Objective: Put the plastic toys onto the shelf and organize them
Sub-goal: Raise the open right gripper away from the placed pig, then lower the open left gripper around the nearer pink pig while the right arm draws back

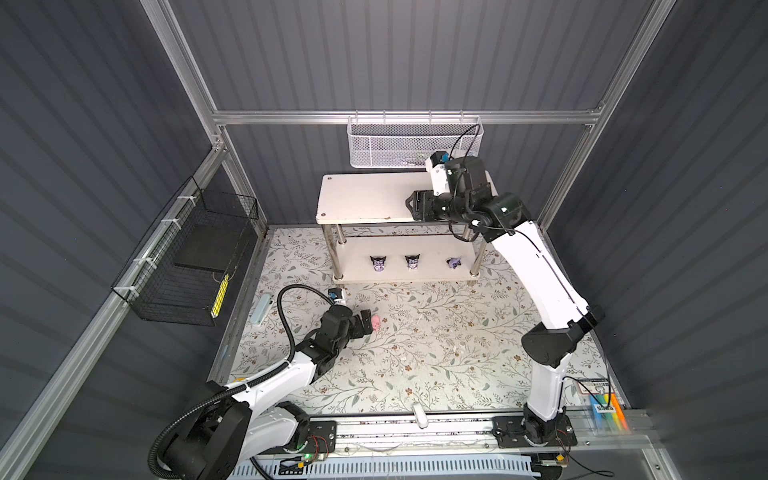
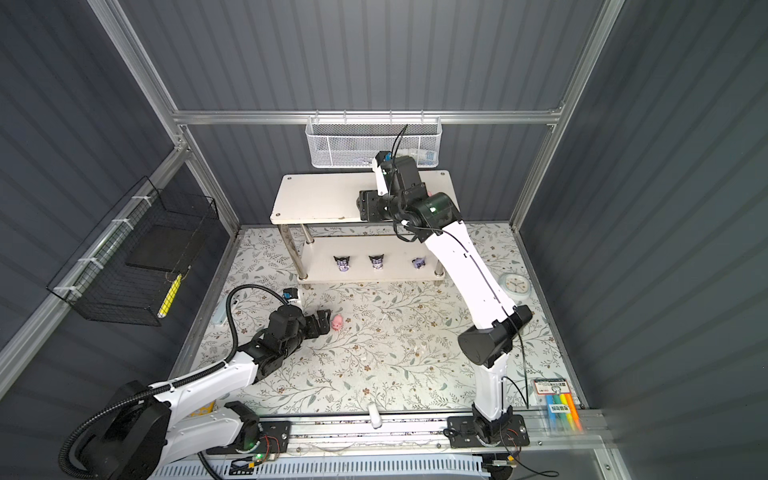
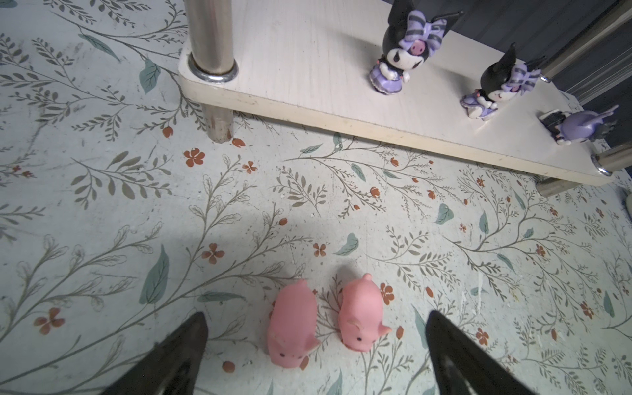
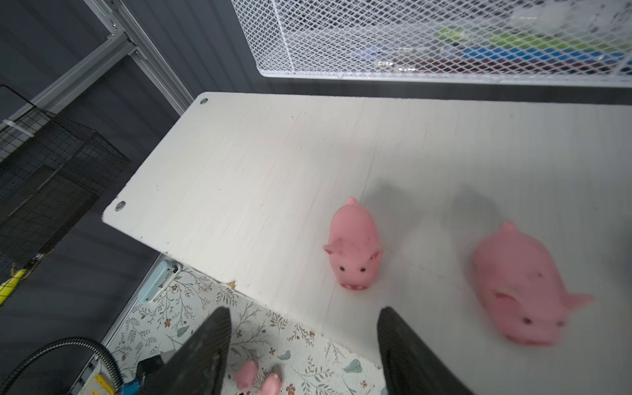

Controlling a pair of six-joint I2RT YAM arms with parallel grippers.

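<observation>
Left gripper (image 3: pixel 317 319) is spread wide and grips nothing. Its fingertips flank first floor pig (image 3: pixel 293 328) and second floor pig (image 3: pixel 362 314), which lie side by side on the floral mat (image 1: pixel 415 365), left of centre in both top views. Open mat lies right of them and in front of the shelf (image 1: pixel 361 199). Right gripper (image 4: pixel 304 311) is parted and empty, straddling the top board's front edge. Just beyond it stand shelf pig (image 4: pixel 355 246) and blurred shelf pig (image 4: pixel 519 287) — bare board extends leftwards in both top views. Three purple figures (image 1: pixel 412 262) line the lower board. Left arm reaches low; right arm is raised, wrist turned leftwards.
</observation>
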